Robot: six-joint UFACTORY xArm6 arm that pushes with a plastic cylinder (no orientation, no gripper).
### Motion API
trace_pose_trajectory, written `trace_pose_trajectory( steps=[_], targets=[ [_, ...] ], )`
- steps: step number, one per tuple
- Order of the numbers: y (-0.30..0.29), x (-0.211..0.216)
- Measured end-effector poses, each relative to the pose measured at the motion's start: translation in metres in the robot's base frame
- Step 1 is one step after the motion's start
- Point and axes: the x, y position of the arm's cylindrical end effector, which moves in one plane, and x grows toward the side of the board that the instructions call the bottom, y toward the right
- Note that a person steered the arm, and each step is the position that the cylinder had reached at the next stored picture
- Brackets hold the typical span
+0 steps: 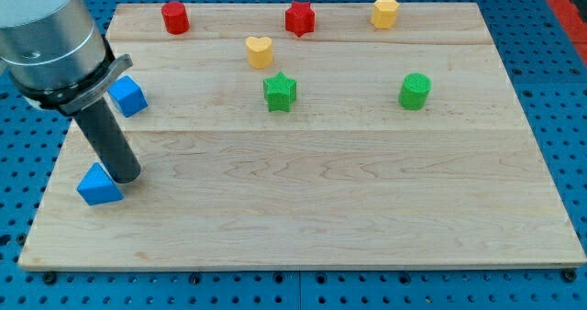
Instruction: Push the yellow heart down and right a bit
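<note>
The yellow heart [260,50] lies on the wooden board [367,209] near the view's top, left of centre. My tip [127,175] is at the view's left, far down and left of the heart. It touches the upper right side of a blue triangular block [98,185]. A green star [280,92] lies just below and right of the heart.
A blue cube [127,95] sits at the left, partly behind the arm's grey body [50,44]. A red cylinder [175,17], a red star [299,18] and a yellow hexagonal block [385,12] line the top edge. A green cylinder [415,91] is at right.
</note>
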Motion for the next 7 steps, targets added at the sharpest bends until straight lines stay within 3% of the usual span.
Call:
trace_pose_trajectory(
  steps=[2,6,7],
  targets=[
    [0.024,-0.015],
    [0.091,-0.218],
    [0.113,-0.244]
  ],
)
